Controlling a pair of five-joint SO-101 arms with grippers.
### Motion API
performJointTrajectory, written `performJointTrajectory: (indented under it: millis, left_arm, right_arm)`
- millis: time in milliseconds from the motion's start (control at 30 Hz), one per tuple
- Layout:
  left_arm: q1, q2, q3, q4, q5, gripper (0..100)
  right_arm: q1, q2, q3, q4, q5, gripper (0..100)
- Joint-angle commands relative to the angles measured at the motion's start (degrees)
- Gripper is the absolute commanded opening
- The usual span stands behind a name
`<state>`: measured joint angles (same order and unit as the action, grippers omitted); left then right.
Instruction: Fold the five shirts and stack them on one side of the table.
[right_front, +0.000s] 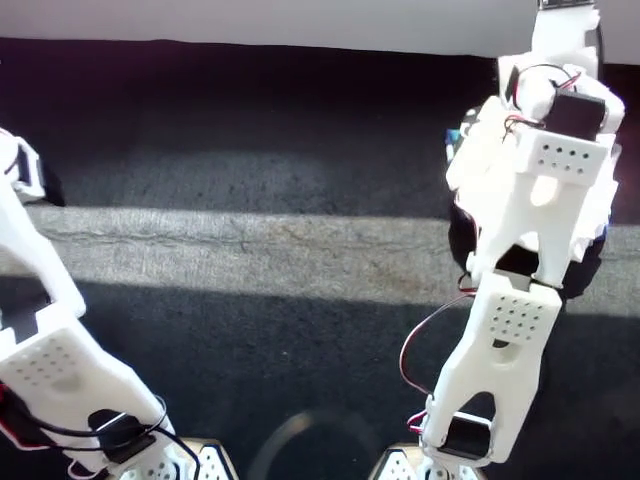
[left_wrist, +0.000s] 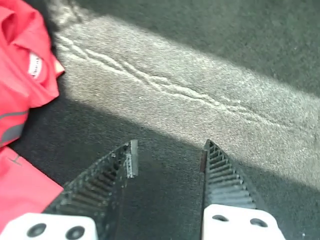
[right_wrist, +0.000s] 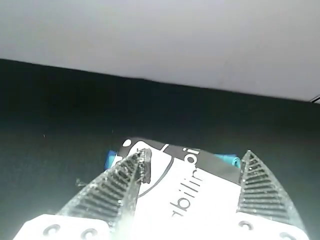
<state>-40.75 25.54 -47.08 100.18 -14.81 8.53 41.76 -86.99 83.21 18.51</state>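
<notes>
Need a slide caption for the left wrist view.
Left gripper open over the dark table cover, a crumpled red shirt lying off to one side.

a red shirt (left_wrist: 25, 65) lies crumpled on the dark worktop (left_wrist: 200, 100), its white neck label facing up. a folded shirt (right_wrist: 200, 192), black with a white print, lies flat on a blue shirt (right_wrist: 227, 160) whose edges peek out.

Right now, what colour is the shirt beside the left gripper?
The shirt is red, with a white neck label; it shows best in the left wrist view.
</notes>
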Motion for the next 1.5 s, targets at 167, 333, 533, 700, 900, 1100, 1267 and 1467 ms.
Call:
performJointTrajectory:
  millis: [167, 333, 533, 700, 900, 1100, 1267, 1467]
  left_arm:
    - [-14.02, -3.12, -3.3, -0.18, -5.89, 22]
    - [-21.58, -0.92, -2.33, -5.36, -8.88, 22]
    - [-28.53, 12.26, 0.31, -5.8, -18.29, 22]
    - [-33.45, 20.09, 0.04, -1.49, -22.07, 22]
    - [-41.19, 19.47, 0.04, -0.97, -25.41, 22]
    - [-47.78, 18.68, 0.04, -0.97, -26.2, 22]
    - [-47.96, 18.24, 0.04, 0.09, -26.11, 22]
    - [-47.87, 18.07, 0.31, 0.26, -26.11, 22]
  right_arm:
    - [-1.54, -14.11, -4.44, 13.49, -0.26, 27.7]
    - [-3.56, -17.27, -4.35, 17.89, -0.18, 27.7]
    - [-8.84, -22.81, -3.38, 17.98, -0.18, 27.7]
    - [-15.69, -35.03, 14.11, 17.98, -0.18, 27.7]
    - [-19.47, -50.33, 39.6, 17.63, -0.09, 27.7]
    - [-19.56, -54.11, 47.96, 17.63, 0.0, 27.7]
    - [-19.65, -54.11, 48.04, 17.63, 0.09, 27.7]
    - [-19.65, -54.29, 48.22, 17.63, 0.09, 27.7]
